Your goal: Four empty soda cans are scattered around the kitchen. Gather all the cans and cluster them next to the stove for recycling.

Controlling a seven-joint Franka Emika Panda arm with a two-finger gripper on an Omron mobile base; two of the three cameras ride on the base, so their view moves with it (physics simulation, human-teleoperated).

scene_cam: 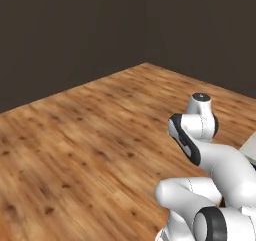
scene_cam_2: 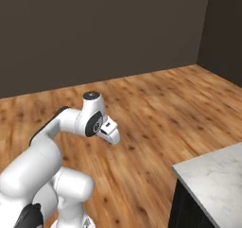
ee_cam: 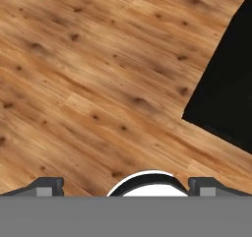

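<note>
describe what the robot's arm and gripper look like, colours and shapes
The arm is glossy white, built of rounded tubular links with dark, nearly black bands at the joints and a dark round cap on one joint. No cables show, only small markings. The gripper has two small dark grey, blocky finger tips, seen in the hand view; its body looks white in the right base view.

Even, soft rendered light — walls dim, wood floor (scene_cam: 75,135) bright, no hard shadows — slightly blurry throughout.

You see a knotty, warm-brown wood plank floor (scene_cam: 75,135) with a satin sheen, matt dark grey walls (scene_cam_2: 94,33), and a smooth white marble-look countertop (scene_cam_2: 217,175) over a black cabinet.
</note>
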